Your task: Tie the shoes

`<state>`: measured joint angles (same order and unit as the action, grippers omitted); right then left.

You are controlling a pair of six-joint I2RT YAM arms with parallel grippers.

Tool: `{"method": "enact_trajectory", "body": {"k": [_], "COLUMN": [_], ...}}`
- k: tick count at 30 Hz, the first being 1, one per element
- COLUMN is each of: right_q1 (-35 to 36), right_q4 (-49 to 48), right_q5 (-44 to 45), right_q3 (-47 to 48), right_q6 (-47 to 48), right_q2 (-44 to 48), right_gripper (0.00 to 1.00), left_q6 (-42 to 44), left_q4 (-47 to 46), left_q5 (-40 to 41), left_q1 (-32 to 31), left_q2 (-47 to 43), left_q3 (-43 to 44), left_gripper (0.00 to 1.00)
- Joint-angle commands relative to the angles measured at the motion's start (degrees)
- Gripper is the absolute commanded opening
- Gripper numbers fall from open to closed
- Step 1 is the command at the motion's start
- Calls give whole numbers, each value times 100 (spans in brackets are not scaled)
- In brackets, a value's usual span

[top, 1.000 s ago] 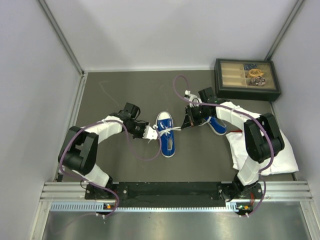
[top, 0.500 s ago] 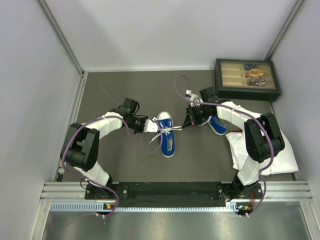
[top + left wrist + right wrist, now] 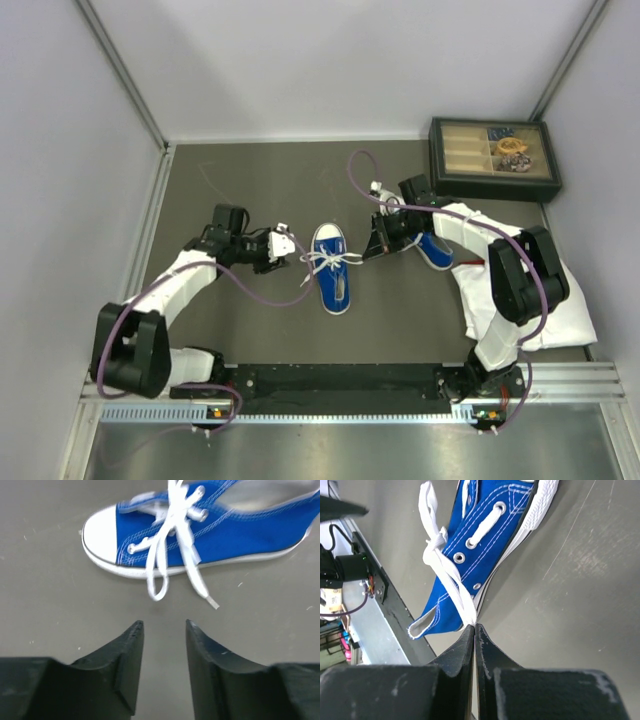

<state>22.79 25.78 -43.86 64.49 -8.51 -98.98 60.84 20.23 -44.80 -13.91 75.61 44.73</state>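
The small blue canvas sneaker with a white rubber toe cap (image 3: 333, 270) sits upright in the middle of the dark grey counter (image 3: 250, 180), between the two arms, with its toe toward the far wall. The right gripper (image 3: 474, 626) is clenched on a loop of the white lace (image 3: 442, 567), which runs taut from the knot over the tongue. The left gripper (image 3: 162, 625) is released and empty, its fingers apart over bare counter just beside the sneaker. The main risk, as I judge it, is that a pull from the right alone drags the light sneaker sideways or loosens the crossing, since nothing holds the other side. The small loop (image 3: 159, 577) and the loose lace end (image 3: 206, 594) are thin and lie low, so a pinch from the left could close on nothing or catch the wrong strand. Only the left wrist view shows that loop and tipped end clearly, and only the right wrist view shows the loop pinched at the fingertips. Only the top view shows the second blue sneaker (image 3: 435, 252), half hidden beneath the right arm near the white cloth (image 3: 565, 300); whether it is tied I cannot tell.
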Motion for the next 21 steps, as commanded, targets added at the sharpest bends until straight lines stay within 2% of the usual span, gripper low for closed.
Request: {"method": "enact_trajectory", "body": {"k": [1,6,10,21], "right_q1": [59,103,112,103], "right_q4": [85,120,164,287], "right_q5": [-176,-193,-194,-185], "right_q3": [-7,-24,-15,151], "right_q6": [148,192,192,263], "right_q2": [274,256,239,107], "right_gripper": [0,1,5,6], "left_q6": [-713,-1371,-1514,-1663], "left_q4": [-695,-1222,-1399,-1829], "left_q5": [-557,-197,-38,235], "left_q1": [-233,-770,-1113,-1237], "left_q2": [-513,-75,401,1174], "left_q3": [-482,-361,-105,247], "left_gripper": [46,46,45,46]}}
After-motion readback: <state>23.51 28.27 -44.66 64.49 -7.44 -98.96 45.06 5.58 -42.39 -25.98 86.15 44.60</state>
